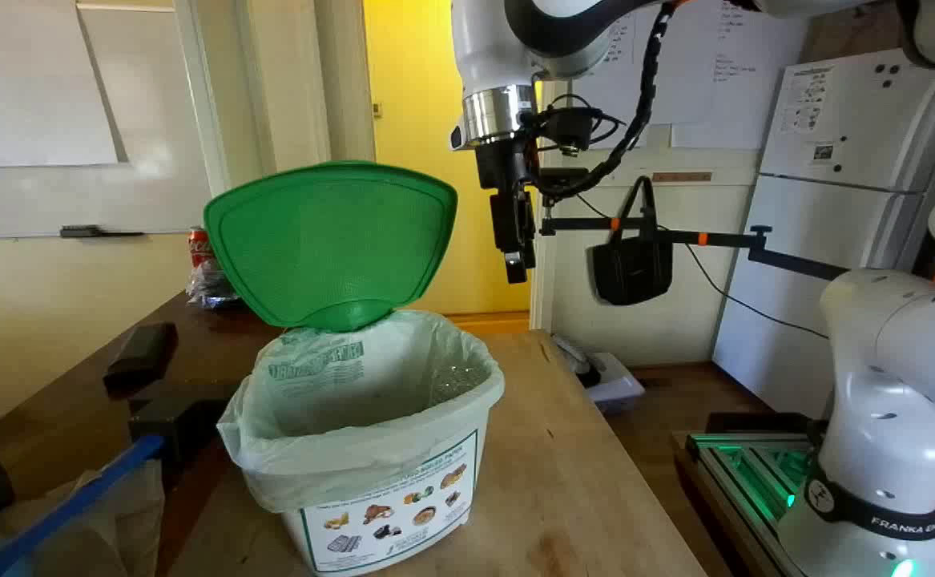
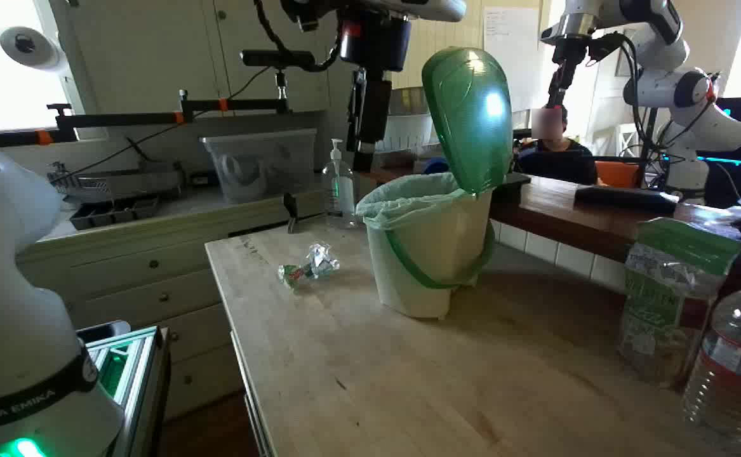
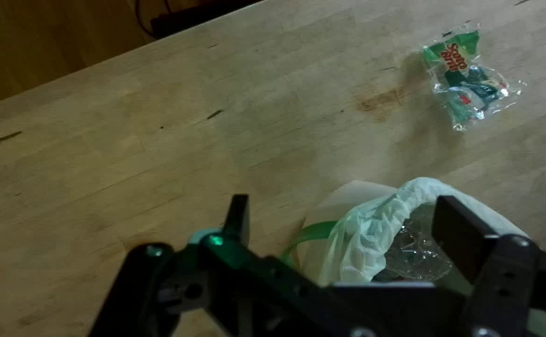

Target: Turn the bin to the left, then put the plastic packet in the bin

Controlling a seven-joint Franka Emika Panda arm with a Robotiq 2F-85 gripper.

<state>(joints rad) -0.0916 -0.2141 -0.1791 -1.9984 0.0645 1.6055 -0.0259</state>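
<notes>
1. Closest to the camera in the wrist view, the gripper [image 3: 343, 206] is hanging with its fingers [image 3: 462, 236] spread wide, holding nothing.
2. In an exterior view, the bin [image 2: 440, 247] is standing upright on the table [image 2: 319, 355], its lid [image 2: 468, 120] sticking up.
3. In the wrist view, one finger is crossing the bin's mouth and the other is showing against the table.
4. The packet [image 3: 469, 77] is lying on the table near the bin, not touching it, while some clear plastic [image 3: 415, 252] is resting inside the bag [image 3: 366, 234] lining the bin.
5. I am guessing that turning the bin is the step in hand, since the fingers are appearing to bracket its edge; the views are not telling whether any turn is finished.
6. If turning is pending, the next move is calling for clamping that edge and swinging the bin left. If not, it is calling for crossing to the packet, coming down over it and pinching it.
</notes>
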